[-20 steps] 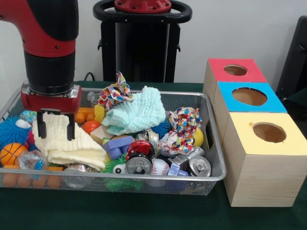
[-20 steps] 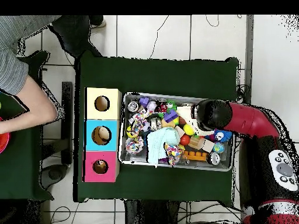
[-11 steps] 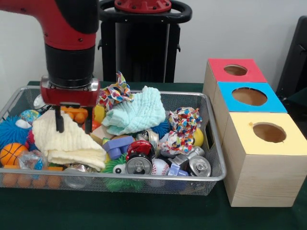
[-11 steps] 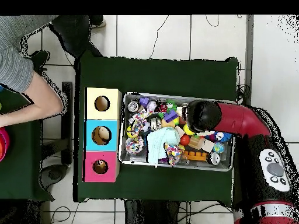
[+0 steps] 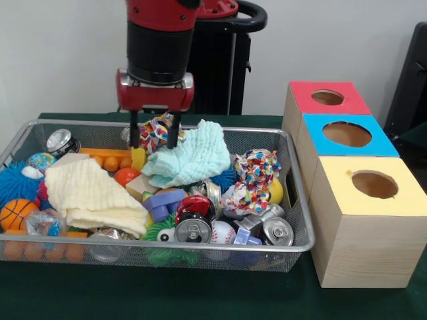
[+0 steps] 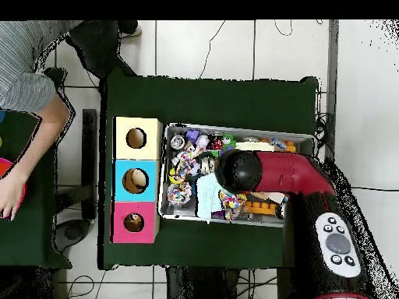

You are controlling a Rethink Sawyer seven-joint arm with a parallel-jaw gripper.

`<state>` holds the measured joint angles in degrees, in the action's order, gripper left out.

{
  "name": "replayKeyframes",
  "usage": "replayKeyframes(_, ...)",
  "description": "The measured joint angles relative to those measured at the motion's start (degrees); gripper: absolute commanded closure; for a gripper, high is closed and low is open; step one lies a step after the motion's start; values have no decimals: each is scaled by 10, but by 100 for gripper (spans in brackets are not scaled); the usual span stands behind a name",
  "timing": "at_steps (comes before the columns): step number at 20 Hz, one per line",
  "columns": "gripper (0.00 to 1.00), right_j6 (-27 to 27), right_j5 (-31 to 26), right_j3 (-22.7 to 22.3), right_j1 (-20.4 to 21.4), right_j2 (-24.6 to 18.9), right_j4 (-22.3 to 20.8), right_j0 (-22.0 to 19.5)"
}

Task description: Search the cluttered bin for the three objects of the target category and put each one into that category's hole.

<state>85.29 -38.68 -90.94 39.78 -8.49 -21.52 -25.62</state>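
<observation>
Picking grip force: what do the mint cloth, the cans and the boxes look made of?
Mint cloth: soft waffle-textured fabric, matte, crumpled into folds. Cans: thin metal, probably aluminium, shiny tops with pull tabs. Boxes: pale wood by the grain on their sides, with matte coloured tops that could be paint or paper.

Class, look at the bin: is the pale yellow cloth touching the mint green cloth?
Apart. The front view shows the pale yellow cloth at the bin's left and the mint green cloth further right, with an orange ball and a wooden block showing between them.
</observation>
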Motion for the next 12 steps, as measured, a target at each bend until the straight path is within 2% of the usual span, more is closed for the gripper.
replayKeyframes(5, 0, 0, 47, -43, 11, 9, 0, 6)
replayKeyframes(12, 0, 0, 149, -88, -8, 31, 1, 1)
